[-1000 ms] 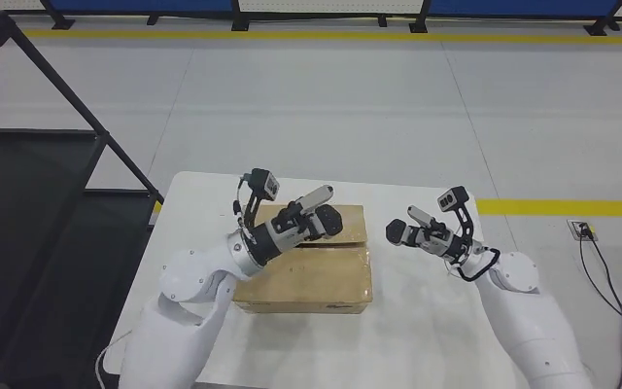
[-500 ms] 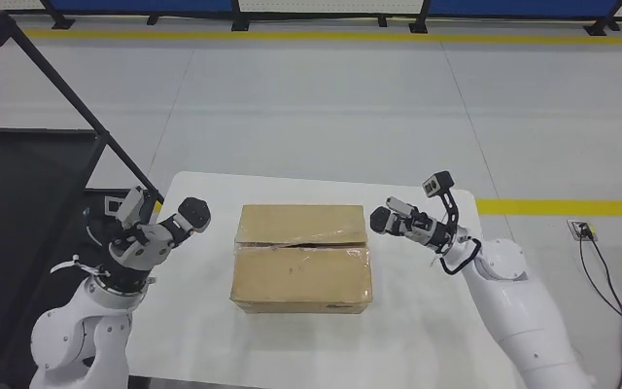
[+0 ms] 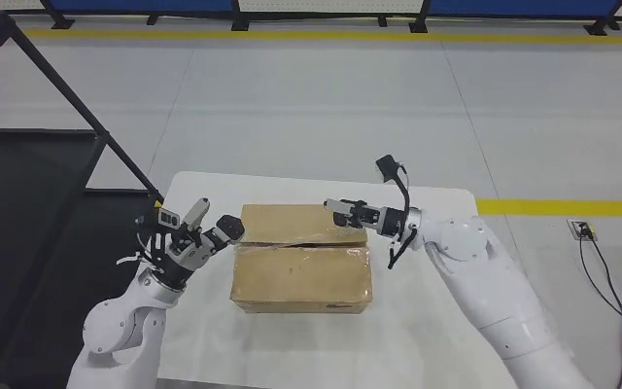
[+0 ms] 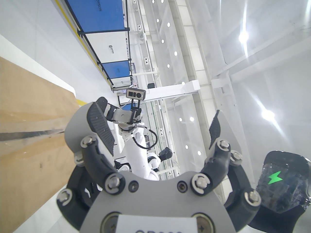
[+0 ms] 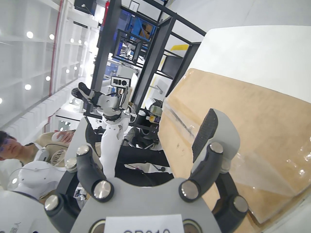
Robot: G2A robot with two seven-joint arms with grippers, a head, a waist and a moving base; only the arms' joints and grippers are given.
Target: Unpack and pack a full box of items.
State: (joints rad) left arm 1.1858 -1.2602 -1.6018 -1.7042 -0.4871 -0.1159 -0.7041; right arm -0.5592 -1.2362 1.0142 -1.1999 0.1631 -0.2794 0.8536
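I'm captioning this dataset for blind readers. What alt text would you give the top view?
A closed, taped cardboard box sits on a white table. The left end effector, open, is beside the box's left end; the right end effector, open, is over the far right part of its top.

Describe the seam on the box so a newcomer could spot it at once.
On the white table sits one brown box, between the left gripper and the right gripper. Along its top runs the seam, a dark line under glossy clear tape, unlike the plain cardboard either side.
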